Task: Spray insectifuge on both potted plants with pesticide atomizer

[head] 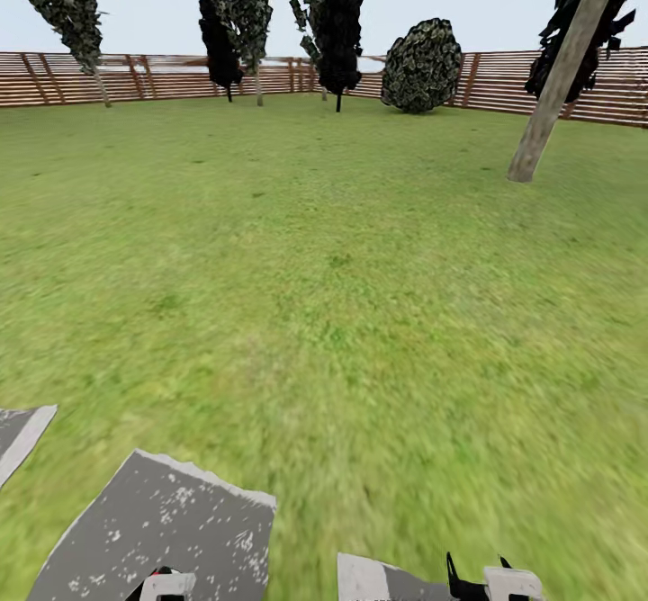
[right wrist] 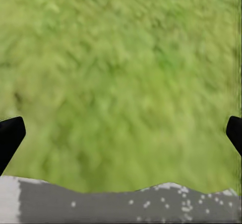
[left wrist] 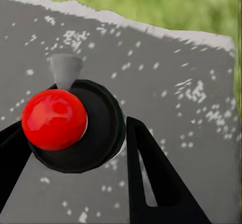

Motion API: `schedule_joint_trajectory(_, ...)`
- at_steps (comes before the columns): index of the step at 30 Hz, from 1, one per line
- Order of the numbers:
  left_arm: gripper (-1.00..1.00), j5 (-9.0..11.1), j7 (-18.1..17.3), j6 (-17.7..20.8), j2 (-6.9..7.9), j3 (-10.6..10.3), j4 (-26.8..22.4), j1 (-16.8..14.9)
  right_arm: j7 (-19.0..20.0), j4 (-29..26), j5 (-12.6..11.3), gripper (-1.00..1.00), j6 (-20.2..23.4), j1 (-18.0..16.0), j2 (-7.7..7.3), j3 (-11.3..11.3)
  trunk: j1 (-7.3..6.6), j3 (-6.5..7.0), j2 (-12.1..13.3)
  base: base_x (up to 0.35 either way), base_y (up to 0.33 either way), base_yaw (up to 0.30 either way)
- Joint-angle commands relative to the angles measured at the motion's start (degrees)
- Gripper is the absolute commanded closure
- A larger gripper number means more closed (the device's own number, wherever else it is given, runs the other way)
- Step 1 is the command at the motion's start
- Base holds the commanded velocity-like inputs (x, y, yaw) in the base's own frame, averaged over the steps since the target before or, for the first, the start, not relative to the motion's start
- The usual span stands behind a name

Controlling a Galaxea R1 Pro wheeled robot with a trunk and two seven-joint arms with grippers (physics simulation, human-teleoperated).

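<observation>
In the left wrist view, the left gripper point(left wrist: 75, 128) is shut on the pesticide atomizer point(left wrist: 96, 133), seen end-on. It shows as a black round end with a red knob point(left wrist: 53, 119) and a short grey nozzle point(left wrist: 64, 70). Black fingers point(left wrist: 151, 183) stand on either side of it, over a grey stepping stone point(left wrist: 166, 73). In the head view the left gripper point(head: 166, 586) peeks in at the bottom edge. The right gripper point(head: 481, 581) sits at the bottom right and stands open point(right wrist: 121, 133) over grass, nothing between its fingers. The potted plants are out of view.
The garden lawn point(head: 342, 268) stretches ahead to a brown slat fence point(head: 162, 75). Grey stepping stones point(head: 171, 520) lie right in front of me. A leaning tree trunk point(head: 562, 79) stands at the right, a round dark shrub point(head: 421, 66) and several dark trees point(head: 340, 21) near the fence.
</observation>
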Motion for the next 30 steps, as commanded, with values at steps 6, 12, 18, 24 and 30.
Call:
schedule_joint_trajectory(6, 1.00, -0.6, 0.1, -0.2, -0.03, 0.3, 0.0, 0.0, -0.3, 0.1, 0.4, -1.00, -0.1, 0.0, 0.00, 0.1, -0.01, -0.04, 0.0, 0.000, 0.000, -0.300)
schedule_joint_trajectory(12, 1.00, -0.6, 0.1, -0.2, -0.03, 0.3, 0.0, 0.0, -0.3, 0.2, 0.4, -1.00, -0.1, 0.0, 0.00, 0.1, -0.01, -0.04, 0.0, 0.000, 0.000, -0.300)
schedule_joint_trajectory(18, 1.00, -0.6, 0.1, -0.2, -0.03, 0.3, 0.0, 0.0, -0.3, 0.2, 0.4, -1.00, -0.1, 0.0, 0.00, 0.1, -0.01, -0.04, 0.0, 0.000, 0.000, -0.300)
schedule_joint_trajectory(24, 1.00, -0.6, 0.1, -0.2, -0.03, 0.3, 0.0, 0.0, -0.3, 0.2, 0.4, -1.00, -0.1, 0.0, 0.00, 0.1, -0.01, -0.04, 0.0, 0.000, 0.000, -0.300)
schedule_joint_trajectory(30, 1.00, -0.6, 0.1, -0.2, -0.03, 0.3, 0.0, 0.0, -0.3, 0.2, 0.4, -1.00, -0.1, 0.0, 0.00, 0.1, -0.01, -0.04, 0.0, 0.000, 0.000, -0.300)
